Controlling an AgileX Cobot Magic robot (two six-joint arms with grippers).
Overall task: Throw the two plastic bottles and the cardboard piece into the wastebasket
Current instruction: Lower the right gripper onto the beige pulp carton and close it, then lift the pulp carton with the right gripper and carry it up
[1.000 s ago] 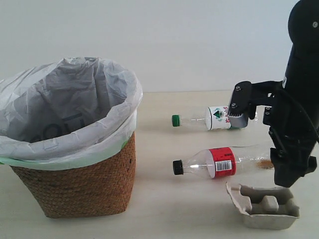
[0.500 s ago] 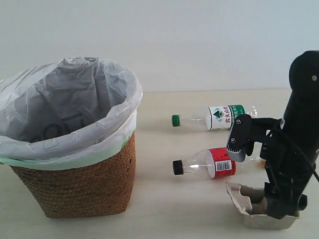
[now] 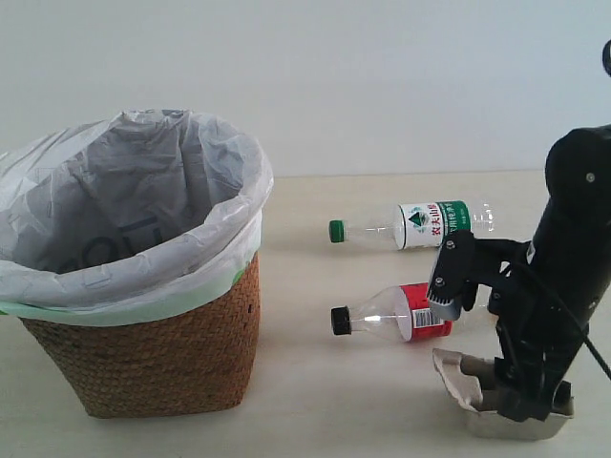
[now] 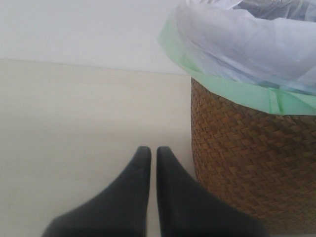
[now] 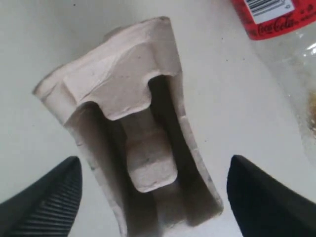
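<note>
The right gripper (image 3: 528,405) hangs low over the table (image 3: 315,401), jaws spread wide and holding nothing. The cardboard piece (image 5: 133,98) lies directly beneath it, open side up, framed between the two dark fingers (image 5: 54,197) with bare table showing on each side, so there is no contact. The bottle with the black cap and red label (image 3: 396,317) lies on its side just past the gripper, near the tray. The green-capped bottle (image 3: 420,225) lies farther off, beyond the first. The wastebasket (image 3: 162,353) stands well apart from this arm. The left gripper (image 4: 149,152) is held well above the table, jaws nearly together and empty, just beside the wicker wall
</note>
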